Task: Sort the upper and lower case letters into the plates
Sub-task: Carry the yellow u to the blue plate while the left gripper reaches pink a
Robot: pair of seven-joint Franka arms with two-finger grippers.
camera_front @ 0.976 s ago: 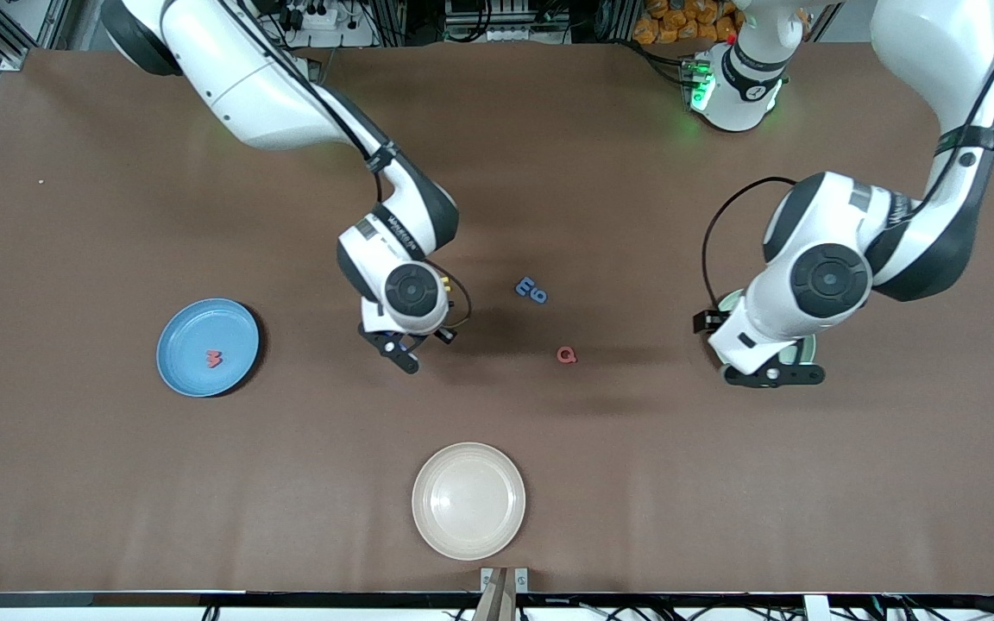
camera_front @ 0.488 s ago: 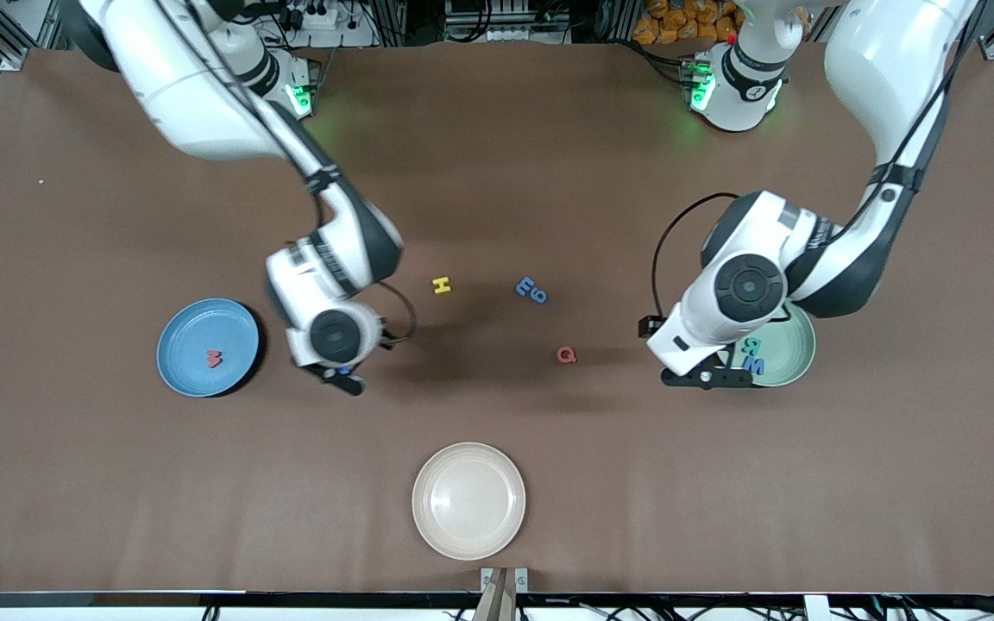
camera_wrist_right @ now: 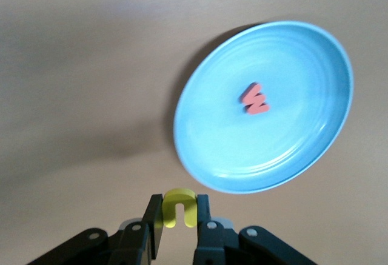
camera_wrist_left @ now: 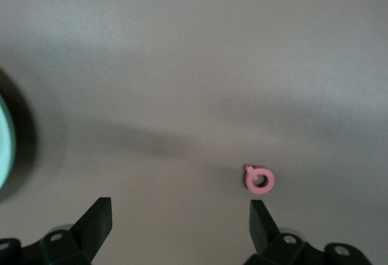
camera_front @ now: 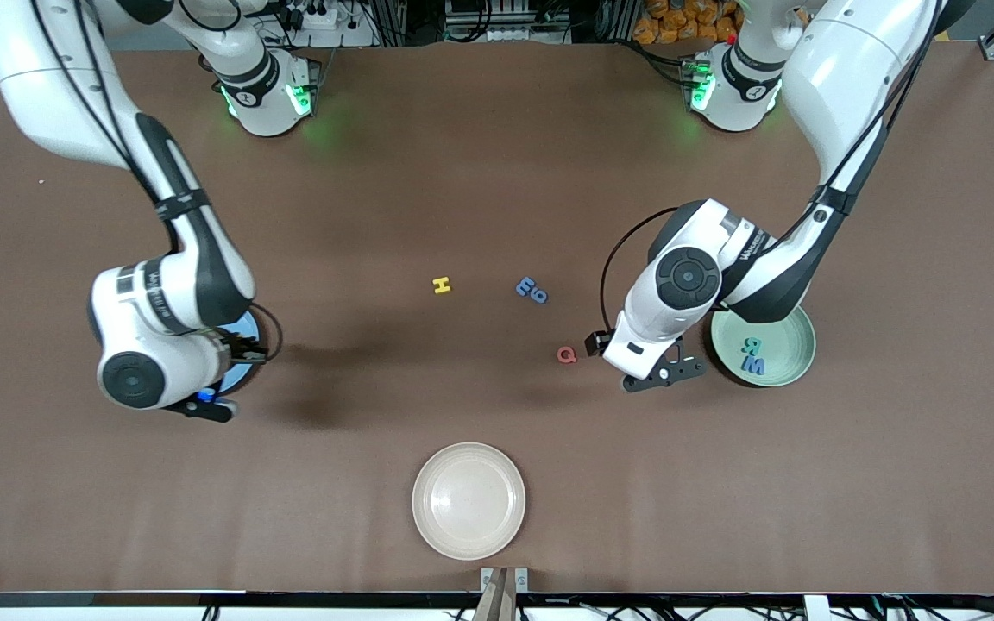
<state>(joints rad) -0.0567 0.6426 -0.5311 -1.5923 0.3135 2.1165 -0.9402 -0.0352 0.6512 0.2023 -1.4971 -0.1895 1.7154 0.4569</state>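
Observation:
My right gripper (camera_wrist_right: 179, 210) is shut on a small yellow arch-shaped letter (camera_wrist_right: 180, 197). It hangs over the table just off the rim of the blue plate (camera_wrist_right: 267, 150), which holds a red letter (camera_wrist_right: 255, 99). In the front view the right arm hides most of that blue plate (camera_front: 241, 376). My left gripper (camera_front: 665, 377) stands open and empty over the table between a red Q (camera_front: 566, 354) and the mint plate (camera_front: 795, 332). The mint plate holds a teal letter (camera_front: 749, 346) and a blue W (camera_front: 754, 366). A yellow H (camera_front: 441, 285) and two blue letters (camera_front: 531, 291) lie mid-table.
A cream plate (camera_front: 468, 500) with nothing in it sits near the table's front edge, nearer to the front camera than the loose letters. In the left wrist view the red Q (camera_wrist_left: 260, 180) lies close to one of the fingers (camera_wrist_left: 262, 219), and the mint plate's rim (camera_wrist_left: 3, 140) shows at the frame's edge.
The right arm swung from mid-table to the blue plate, still shut, uncovering the yellow H. The left arm moved off the mint plate toward the red Q, uncovering the plate's two letters.

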